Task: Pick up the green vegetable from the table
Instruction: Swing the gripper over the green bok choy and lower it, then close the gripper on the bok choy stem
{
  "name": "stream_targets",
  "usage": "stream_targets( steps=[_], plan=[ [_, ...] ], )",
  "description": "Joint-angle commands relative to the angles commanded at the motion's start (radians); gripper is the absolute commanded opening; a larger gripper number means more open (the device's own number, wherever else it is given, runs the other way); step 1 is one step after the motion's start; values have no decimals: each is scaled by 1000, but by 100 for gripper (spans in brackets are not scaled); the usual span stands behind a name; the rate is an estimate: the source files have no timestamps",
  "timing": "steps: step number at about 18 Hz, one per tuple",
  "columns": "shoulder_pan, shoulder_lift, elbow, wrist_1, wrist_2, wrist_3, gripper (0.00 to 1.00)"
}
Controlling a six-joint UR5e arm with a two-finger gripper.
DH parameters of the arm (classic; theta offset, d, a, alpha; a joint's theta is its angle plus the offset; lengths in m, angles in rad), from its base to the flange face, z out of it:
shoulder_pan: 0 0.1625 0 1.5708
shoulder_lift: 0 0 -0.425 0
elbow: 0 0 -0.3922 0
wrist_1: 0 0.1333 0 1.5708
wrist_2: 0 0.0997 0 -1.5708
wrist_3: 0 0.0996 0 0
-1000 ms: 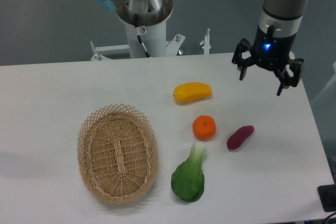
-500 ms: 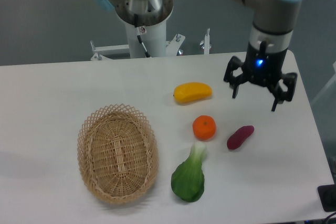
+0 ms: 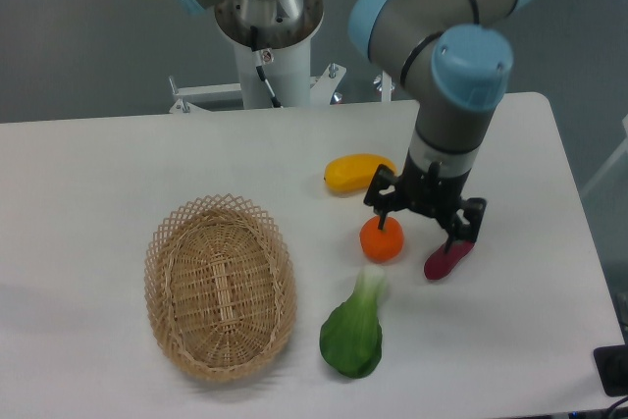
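Note:
The green vegetable [image 3: 353, 331] lies on the white table [image 3: 98, 174] near the front edge, its pale stalk pointing up toward the orange and its broad green leaf toward the front. My gripper [image 3: 424, 227] hangs open above the table, behind and to the right of the vegetable. One fingertip is over the orange [image 3: 382, 239], the other over the purple sweet potato [image 3: 448, 257]. Nothing is held between the fingers.
A yellow mango [image 3: 358, 172] lies behind the orange, partly next to the arm. A woven wicker basket [image 3: 220, 287] stands left of the vegetable. The robot base [image 3: 267, 17] rises at the back of the table.
The arm has swung left and forward from the back right of the table and dropped lower, bringing the open gripper over the orange and the sweet potato. The objects have not moved.

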Motion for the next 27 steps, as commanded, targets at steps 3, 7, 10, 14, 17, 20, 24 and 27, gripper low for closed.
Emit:
stream_targets(
  steps=[3, 7, 10, 14, 17, 20, 24, 27],
  plan=[
    [-32, -57, 2, 8, 49, -6, 100],
    [-57, -91, -72, 200, 77, -11, 100],
    [-57, -85, -158, 317, 75, -8, 100],
    [-58, -92, -181, 330, 84, -9, 100],
    [-72, -101, -189, 341, 86, -11, 100],
    [-75, -111, -190, 353, 86, -11, 100],
    [-78, -123, -198, 385, 89, -12, 100],
    [-80, -127, -199, 390, 109, -12, 100]
  ],
)
